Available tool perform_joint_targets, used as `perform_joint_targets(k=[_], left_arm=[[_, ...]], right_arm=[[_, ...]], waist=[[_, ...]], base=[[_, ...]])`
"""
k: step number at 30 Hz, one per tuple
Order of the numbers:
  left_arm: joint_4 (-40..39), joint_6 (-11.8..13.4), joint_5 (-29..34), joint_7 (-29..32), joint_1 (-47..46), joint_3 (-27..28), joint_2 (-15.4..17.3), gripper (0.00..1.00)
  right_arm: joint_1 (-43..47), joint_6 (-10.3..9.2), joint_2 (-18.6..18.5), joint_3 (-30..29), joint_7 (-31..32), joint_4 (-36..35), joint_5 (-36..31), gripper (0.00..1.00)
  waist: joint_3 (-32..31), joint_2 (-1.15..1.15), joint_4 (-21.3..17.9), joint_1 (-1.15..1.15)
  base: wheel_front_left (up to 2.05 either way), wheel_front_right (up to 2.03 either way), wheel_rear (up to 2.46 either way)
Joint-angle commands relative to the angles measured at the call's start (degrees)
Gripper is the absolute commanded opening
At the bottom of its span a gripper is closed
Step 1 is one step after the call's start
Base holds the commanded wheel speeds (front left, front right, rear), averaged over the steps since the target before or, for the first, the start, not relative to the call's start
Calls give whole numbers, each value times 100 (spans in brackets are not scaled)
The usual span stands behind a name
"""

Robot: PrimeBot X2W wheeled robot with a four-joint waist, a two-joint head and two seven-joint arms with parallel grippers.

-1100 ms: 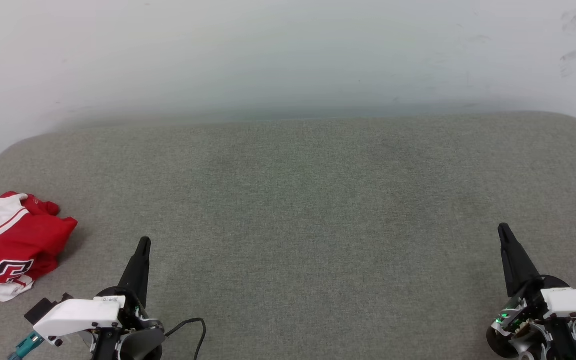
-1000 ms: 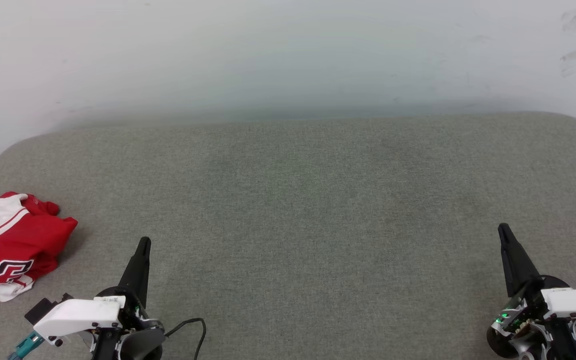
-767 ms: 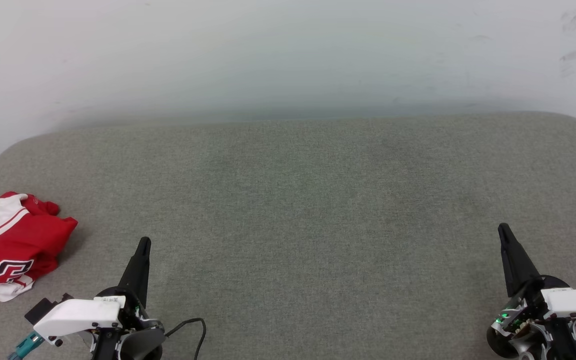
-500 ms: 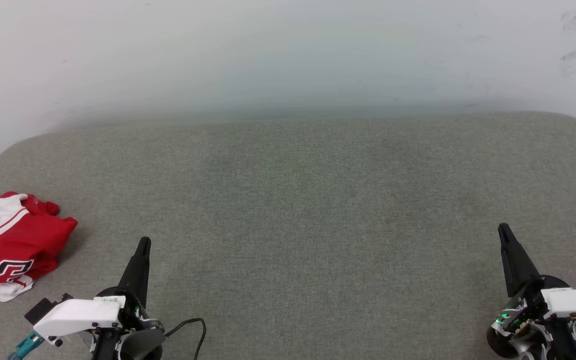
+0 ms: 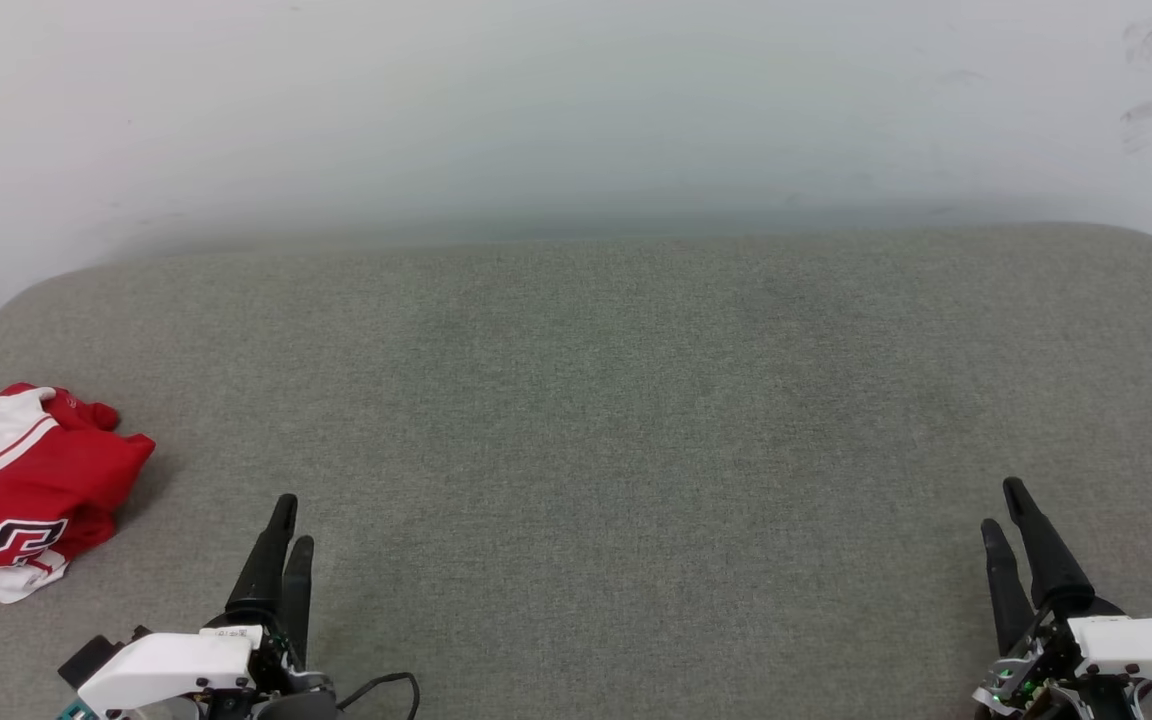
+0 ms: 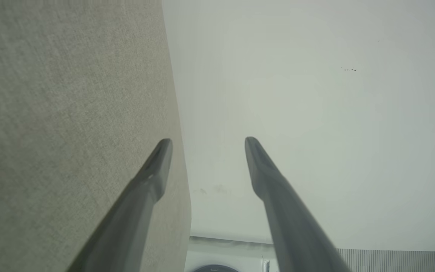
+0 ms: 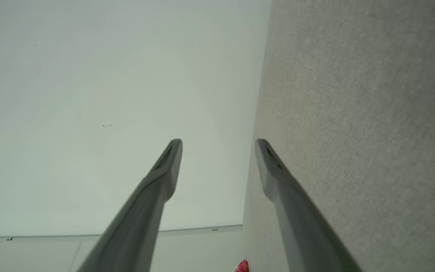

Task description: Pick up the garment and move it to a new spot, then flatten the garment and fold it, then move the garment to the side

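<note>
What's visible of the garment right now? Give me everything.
The garment is a red jersey-style shirt with white parts bearing a red stripe and black, white-outlined lettering. It looks like soft knit cloth. It lies crumpled in a heap at the left edge of the grey fabric surface, partly cut off by the head view's edge. Only the surface touches it; the open left gripper stands apart, to its right.

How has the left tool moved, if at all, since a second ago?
Yes. The left tool has drawn back down the head view, toward the robot, judged against the garment, which stays put. Its jaws have also opened.
</note>
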Motion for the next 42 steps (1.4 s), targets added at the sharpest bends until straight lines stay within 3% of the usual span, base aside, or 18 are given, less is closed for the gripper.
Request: perform_joint_targets(k=[1,8,28,42], left_arm=[[-168,0,101,-73,-59,6,19,100],[-386,50,800,-264,-65,99,21,100],[-1121,758,3342,-712,51,-201,29,100],[-1234,1063,4858,-990,201,-516,44,100]], right_arm=[[-62,9,-3,1,-79,-137,-101,100],[-44,10,-2,-80,-270,-281,-688,100],[106,11,-2,154,-721,-1172,-3533,100],[279,12,-1,360,-998,-1311,-5070,100]], waist=[[1,0,-2,0],[9,0,-7,0],[27,0,-12,0],[32,0,-12,0]], base=[[0,0,0],[0,0,0],[0,0,0],[0,0,0]])
